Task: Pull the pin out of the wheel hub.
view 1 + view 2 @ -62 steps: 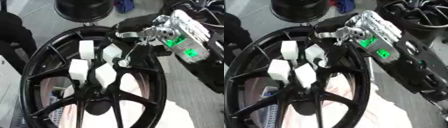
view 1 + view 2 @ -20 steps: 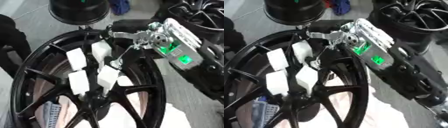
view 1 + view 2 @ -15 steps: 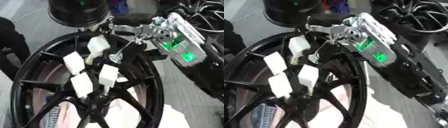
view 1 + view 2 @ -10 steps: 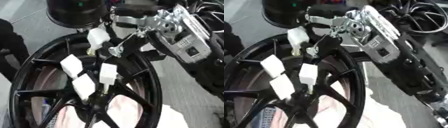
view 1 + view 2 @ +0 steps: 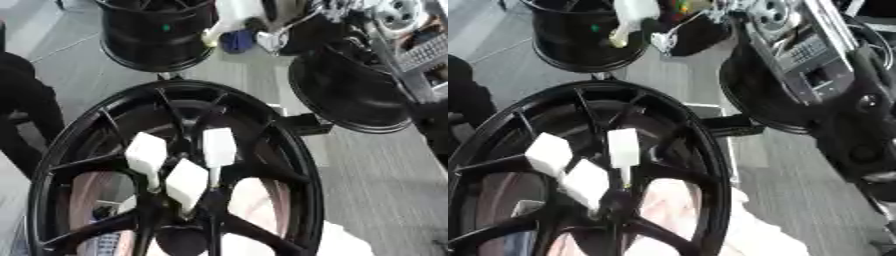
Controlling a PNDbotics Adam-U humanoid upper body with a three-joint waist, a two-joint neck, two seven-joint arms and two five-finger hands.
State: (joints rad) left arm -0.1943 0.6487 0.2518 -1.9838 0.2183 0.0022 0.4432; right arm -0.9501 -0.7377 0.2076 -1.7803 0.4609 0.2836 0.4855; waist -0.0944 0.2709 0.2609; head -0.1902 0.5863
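You have lifted the right robot hand [image 5: 710, 12] far up and away from the wheel hub [image 5: 179, 235]; it now grips a white pin [image 5: 633, 15] above the far black rim [image 5: 157, 40]. One pin is out, I judge. Three white-capped pins [image 5: 219, 147] remain near the hub. The wheel [image 5: 302, 165] is held up above a grey floor [image 5: 367, 165] among other rims. Your left robot hand is out of sight.

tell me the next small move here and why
Probably carry the pulled pin aside and set it down: the right hand holds it high, clear of the wheel hub, where three white pins sit seated.
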